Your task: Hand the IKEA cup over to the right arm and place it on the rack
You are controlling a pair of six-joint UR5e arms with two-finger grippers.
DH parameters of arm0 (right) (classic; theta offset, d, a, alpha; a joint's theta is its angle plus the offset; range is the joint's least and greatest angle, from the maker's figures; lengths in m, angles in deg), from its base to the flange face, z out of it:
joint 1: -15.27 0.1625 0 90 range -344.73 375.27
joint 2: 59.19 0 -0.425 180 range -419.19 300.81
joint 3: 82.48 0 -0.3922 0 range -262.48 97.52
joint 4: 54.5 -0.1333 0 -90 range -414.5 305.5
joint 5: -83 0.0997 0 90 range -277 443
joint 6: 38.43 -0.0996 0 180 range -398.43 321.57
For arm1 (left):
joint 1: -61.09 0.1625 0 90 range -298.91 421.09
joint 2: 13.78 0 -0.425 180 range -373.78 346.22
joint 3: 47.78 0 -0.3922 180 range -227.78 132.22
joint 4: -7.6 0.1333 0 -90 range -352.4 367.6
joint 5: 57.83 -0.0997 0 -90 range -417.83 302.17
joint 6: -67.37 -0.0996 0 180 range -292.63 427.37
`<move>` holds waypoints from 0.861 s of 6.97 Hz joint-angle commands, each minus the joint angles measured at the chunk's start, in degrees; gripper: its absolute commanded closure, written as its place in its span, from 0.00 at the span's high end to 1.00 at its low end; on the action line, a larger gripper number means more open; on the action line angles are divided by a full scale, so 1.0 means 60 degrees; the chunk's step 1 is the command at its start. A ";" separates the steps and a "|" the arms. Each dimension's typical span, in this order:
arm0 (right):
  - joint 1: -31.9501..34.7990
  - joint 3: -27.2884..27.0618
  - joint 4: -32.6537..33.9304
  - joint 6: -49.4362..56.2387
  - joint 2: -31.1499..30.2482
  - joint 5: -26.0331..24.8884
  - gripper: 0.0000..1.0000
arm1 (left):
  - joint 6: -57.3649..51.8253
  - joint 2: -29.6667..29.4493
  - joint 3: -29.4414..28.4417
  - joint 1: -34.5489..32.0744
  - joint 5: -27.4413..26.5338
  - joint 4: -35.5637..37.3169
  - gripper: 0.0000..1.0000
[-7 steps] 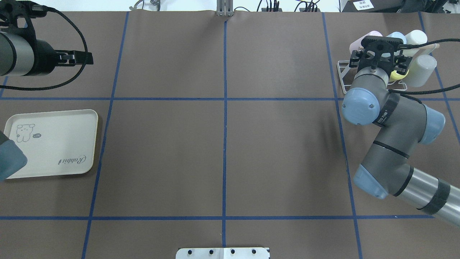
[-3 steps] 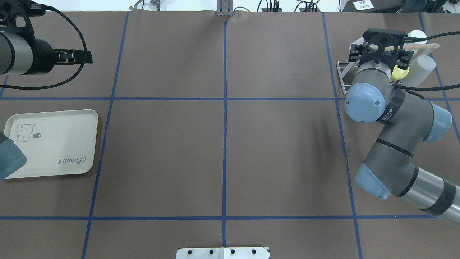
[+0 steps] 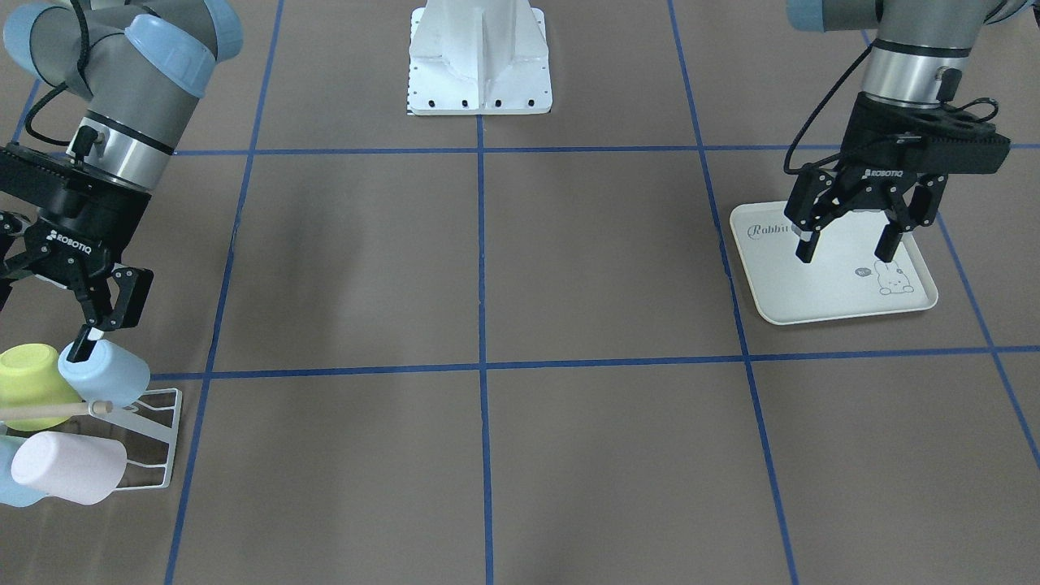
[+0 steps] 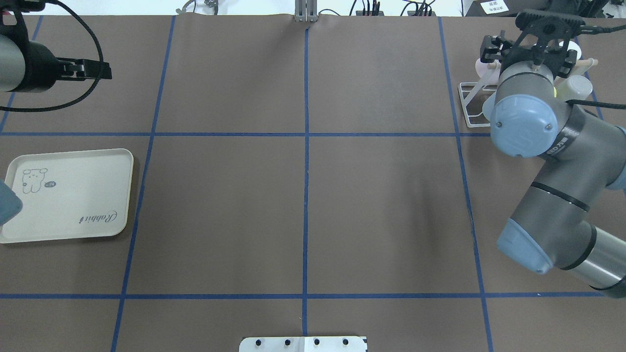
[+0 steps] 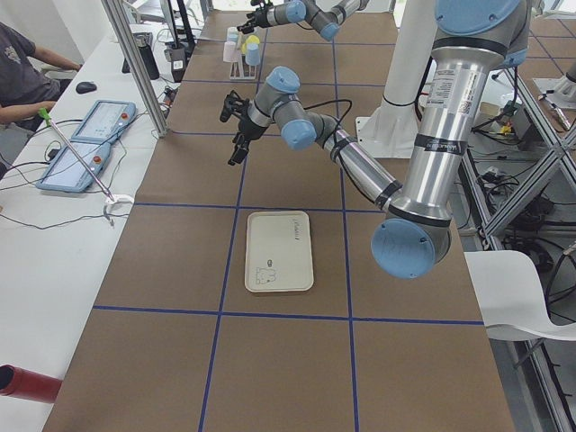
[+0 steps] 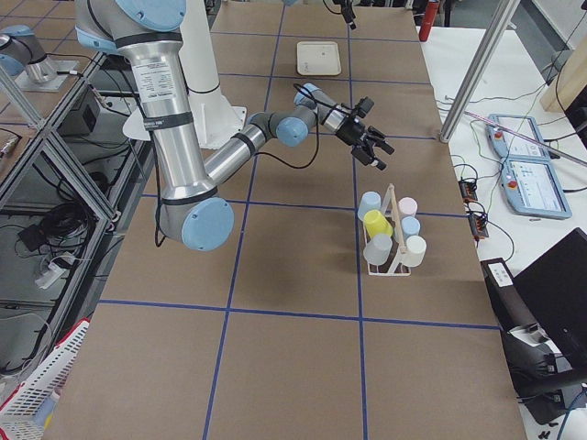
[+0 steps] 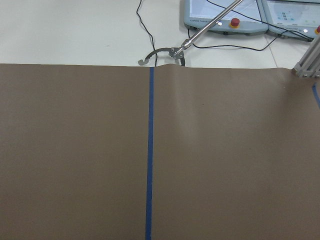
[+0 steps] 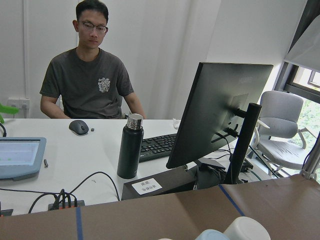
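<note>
Several pastel cups hang on the white wire rack (image 3: 154, 443) with its wooden dowel (image 3: 49, 410): a light-blue cup (image 3: 110, 375), a yellow-green cup (image 3: 24, 390) and a pink cup (image 3: 69, 467). My right gripper (image 3: 32, 329) is open and empty just above them; one fingertip (image 3: 81, 348) overlaps the light-blue cup's rim in the front view. The right side view shows the rack (image 6: 390, 234) with the right gripper (image 6: 371, 148) apart from it. My left gripper (image 3: 845, 244) is open and empty above the cream tray (image 3: 821, 301).
The cream rabbit-print tray (image 4: 68, 195) lies at the table's left side and holds nothing. My right arm's elbow and wrist (image 4: 523, 117) cover most of the rack (image 4: 470, 105) from overhead. A person, a monitor and a bottle are beyond the far table edge.
My right wrist has risen and moved toward the far edge over the rack, now hiding most cups from overhead. My left arm has drawn a little left and farther back.
</note>
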 commanded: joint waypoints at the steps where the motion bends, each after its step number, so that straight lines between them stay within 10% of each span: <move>1: 0.1035 -0.0389 0.0002 0.1659 -0.0054 0.1540 1.00 | -0.1694 0.0100 -0.0007 -0.1145 0.0787 0.0817 1.00; 6: 0.4885 0.0048 0.0031 0.7240 -0.1020 0.8839 1.00 | -0.6381 0.0756 -0.1219 -0.3593 0.3685 0.2419 1.00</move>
